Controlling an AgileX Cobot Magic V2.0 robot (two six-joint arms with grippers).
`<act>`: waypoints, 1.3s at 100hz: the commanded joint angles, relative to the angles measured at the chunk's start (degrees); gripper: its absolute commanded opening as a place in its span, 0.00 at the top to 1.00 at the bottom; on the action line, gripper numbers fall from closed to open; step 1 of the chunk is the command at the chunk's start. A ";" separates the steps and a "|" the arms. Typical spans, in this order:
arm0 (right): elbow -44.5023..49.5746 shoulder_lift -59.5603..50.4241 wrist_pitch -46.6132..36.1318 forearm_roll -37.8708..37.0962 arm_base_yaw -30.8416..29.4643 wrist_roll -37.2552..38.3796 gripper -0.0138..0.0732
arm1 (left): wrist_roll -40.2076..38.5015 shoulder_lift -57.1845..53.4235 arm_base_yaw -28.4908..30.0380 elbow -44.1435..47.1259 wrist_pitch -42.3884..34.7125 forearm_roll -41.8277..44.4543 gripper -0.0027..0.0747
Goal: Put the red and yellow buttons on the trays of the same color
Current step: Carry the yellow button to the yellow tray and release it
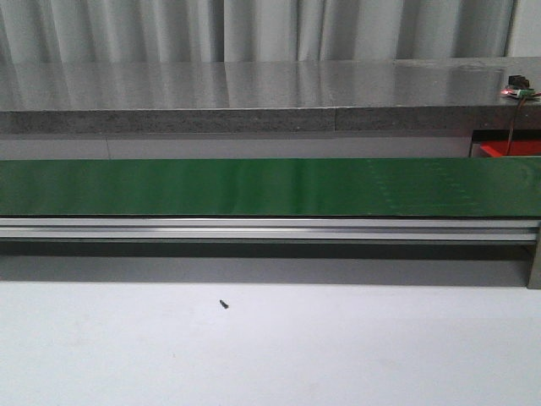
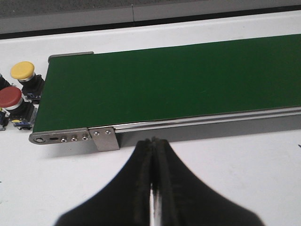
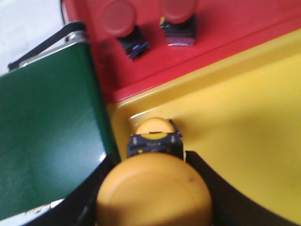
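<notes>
— Looking at the front view, what is there?
— Only the green conveyor belt [image 1: 270, 188] and a sliver of red tray [image 1: 510, 150] at the far right; no arm, no button.
— And the left wrist view?
— The left gripper [image 2: 153, 146] is clenched on nothing above the white table [image 2: 244, 169]. Well beyond its fingertips, off the belt's end, stand a yellow button [image 2: 23, 71] and a red button [image 2: 11, 99].
— The right wrist view?
— The right gripper [image 3: 153, 193] is grasping a yellow-capped button [image 3: 153, 190] between its fingers, over the yellow tray [image 3: 235, 122]; another yellow button [image 3: 154, 128] sits just ahead. Two red buttons [image 3: 122, 19] lie in the red tray [image 3: 225, 23] beyond.
— Handling?
— Probably rigid, light plastic; the domed cap looks slippery, so gripping the squarer body seems safer.
</notes>
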 commanded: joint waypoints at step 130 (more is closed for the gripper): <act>-1.65 21.66 -17.64 0.40 -5.51 5.74 0.39 | -0.01 -0.14 -0.44 -1.49 -3.92 -1.17 0.99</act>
